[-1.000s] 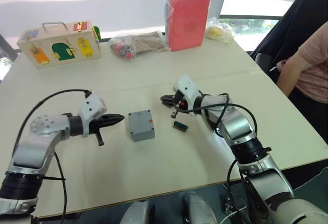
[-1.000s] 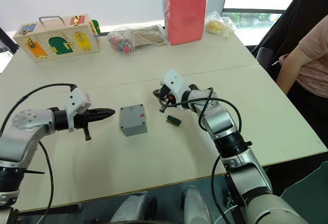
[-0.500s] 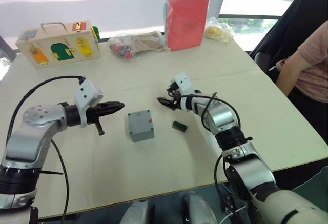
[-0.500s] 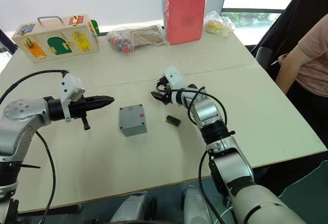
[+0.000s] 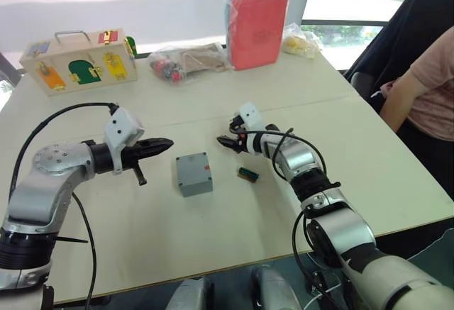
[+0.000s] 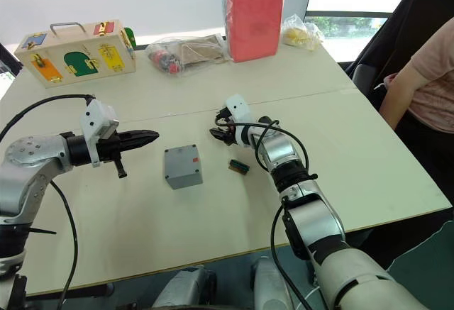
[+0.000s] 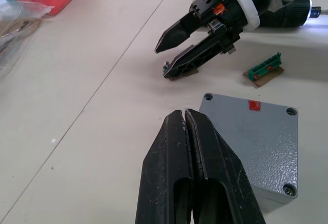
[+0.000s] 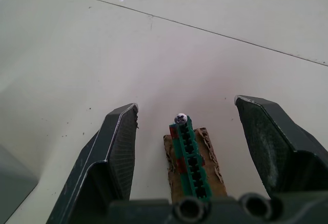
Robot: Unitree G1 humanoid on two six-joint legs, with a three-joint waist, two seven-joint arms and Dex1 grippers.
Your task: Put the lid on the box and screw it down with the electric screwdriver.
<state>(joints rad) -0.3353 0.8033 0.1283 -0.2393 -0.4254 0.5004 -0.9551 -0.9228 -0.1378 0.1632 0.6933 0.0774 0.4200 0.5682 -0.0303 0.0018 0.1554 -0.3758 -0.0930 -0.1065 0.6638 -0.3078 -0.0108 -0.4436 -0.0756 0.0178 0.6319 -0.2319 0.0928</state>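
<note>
Gaping wide, the right gripper (image 8: 187, 131) straddles a small green strip on a cardboard scrap (image 8: 190, 155) with a screw (image 8: 180, 117) at its far end; the right wrist view alone makes that detail plain. From the left wrist view, that same gripper (image 7: 171, 49) hangs just over one such strip, while a second green strip (image 7: 264, 70) lies at about 1 o'clock from the grey box (image 7: 253, 142), whose lid (image 7: 246, 126) sits on top, a red mark and corner screws visible. The left gripper (image 7: 185, 131) is pressed together, empty, just beside the box's near corner. In the head views, the left gripper (image 5: 159, 145) sits at 9 o'clock of the box (image 5: 194, 173), well above the pale table (image 5: 234, 218).
</note>
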